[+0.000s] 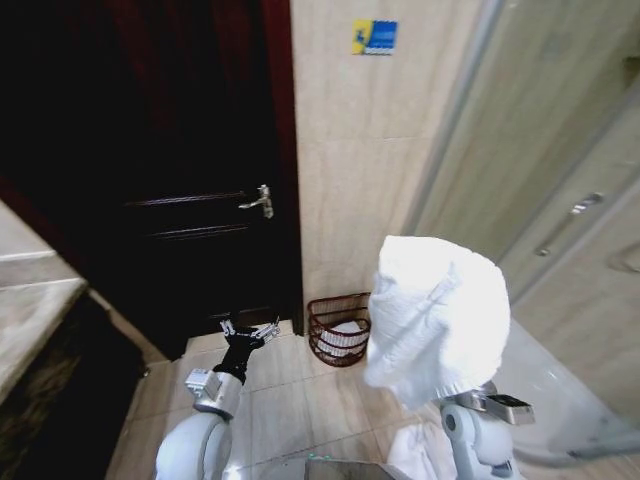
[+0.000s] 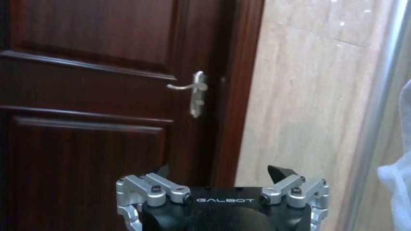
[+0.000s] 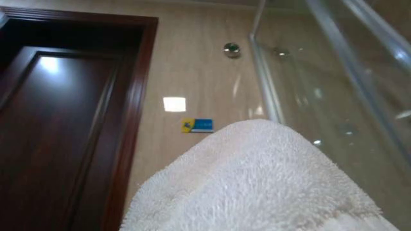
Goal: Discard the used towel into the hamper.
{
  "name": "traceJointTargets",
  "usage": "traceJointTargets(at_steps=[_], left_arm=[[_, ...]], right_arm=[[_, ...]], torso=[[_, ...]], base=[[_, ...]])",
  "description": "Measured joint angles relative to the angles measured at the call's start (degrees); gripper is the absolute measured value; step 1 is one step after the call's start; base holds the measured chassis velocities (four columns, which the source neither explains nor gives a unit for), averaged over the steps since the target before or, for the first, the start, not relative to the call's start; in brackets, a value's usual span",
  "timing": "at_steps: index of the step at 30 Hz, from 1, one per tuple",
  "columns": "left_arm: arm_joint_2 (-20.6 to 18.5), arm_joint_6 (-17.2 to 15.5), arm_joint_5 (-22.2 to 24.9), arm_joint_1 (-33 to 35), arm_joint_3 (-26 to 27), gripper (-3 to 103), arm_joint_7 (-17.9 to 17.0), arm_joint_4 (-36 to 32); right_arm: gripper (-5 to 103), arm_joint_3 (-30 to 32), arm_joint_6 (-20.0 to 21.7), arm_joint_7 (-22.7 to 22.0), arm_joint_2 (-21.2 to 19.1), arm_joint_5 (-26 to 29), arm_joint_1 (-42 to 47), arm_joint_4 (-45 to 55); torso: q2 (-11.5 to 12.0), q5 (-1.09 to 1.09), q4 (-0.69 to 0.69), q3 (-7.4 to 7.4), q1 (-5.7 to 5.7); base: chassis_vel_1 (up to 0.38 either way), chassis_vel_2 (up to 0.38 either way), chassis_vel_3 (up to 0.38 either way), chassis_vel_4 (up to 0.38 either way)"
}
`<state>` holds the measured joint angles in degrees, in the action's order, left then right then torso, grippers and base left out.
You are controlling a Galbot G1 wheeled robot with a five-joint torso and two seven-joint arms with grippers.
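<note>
Step in hand: carry phase. Towel (image 1: 435, 320) draped over right end effector (image 1: 440, 330), raised at right; its fingers are covered by cloth, but it holds the towel. Hamper (image 1: 338, 330) sits on floor against far wall, right of the door (image 1: 150, 170), w/ white item inside. Left end effector (image 1: 248, 333) idle at left, jaws wide, empty. Next move likely requires bringing towel fwd and left over hamper rim, then release.

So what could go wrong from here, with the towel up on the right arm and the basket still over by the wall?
1. The towel is draped over the right hand and held by it, with the fingers covered; it might slip off before reaching the basket.
2. The basket is small and already has something white inside, so a bulky towel may catch on the rim or spill onto the floor.
3. The left hand, open and held low near the door, sits above and short of the basket but could get in the way.
</note>
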<state>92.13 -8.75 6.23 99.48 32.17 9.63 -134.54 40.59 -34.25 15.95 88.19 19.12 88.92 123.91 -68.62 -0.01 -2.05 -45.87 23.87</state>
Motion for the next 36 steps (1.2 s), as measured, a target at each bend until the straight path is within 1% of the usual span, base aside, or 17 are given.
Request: traceJointTargets(at_steps=[6,11,21,26,33,36], left_arm=[[0.0,0.0,0.0,0.0,0.0,100,0.0,0.0],[0.0,0.0,0.0,0.01,0.0,100,0.0,0.0],[0.0,0.0,0.0,-0.01,0.0,100,0.0,0.0],[0.0,0.0,0.0,-0.01,0.0,100,0.0,0.0],[0.0,0.0,0.0,0.0,0.0,100,0.0,0.0],[0.0,0.0,0.0,0.0,0.0,100,0.0,0.0]], right_arm=[[10,0.11,-0.01,0.57,0.07,0.06,0.38,-0.05],[10,0.17,-0.03,0.57,0.06,0.06,0.52,-0.05],[10,0.28,-0.62,0.6,-0.23,0.14,0.67,-0.03],[10,0.48,-1.14,1.68,-0.34,0.55,0.63,-0.43],[10,0.51,-1.15,1.71,-0.44,0.59,0.08,-2.05],[10,0.6,-0.85,1.67,-0.73,1.28,-1.2,-4.18]], torso=[[-0.01,0.01,0.05,0.0,-0.02],[-0.01,0.01,0.02,0.01,-0.02],[0.0,0.01,0.02,0.0,0.01],[0.01,0.0,0.02,-0.01,0.04],[0.0,0.01,0.03,0.0,-0.01],[0.0,0.01,0.04,0.0,-0.03]], base=[[0.02,0.026,0.015,0.016],[-0.054,0.055,0.052,-0.04],[-0.14,0.139,0.145,-0.138],[-0.103,0.124,0.113,-0.117],[-0.02,0.028,0.025,-0.011],[0.044,-0.003,-0.004,0.038]])
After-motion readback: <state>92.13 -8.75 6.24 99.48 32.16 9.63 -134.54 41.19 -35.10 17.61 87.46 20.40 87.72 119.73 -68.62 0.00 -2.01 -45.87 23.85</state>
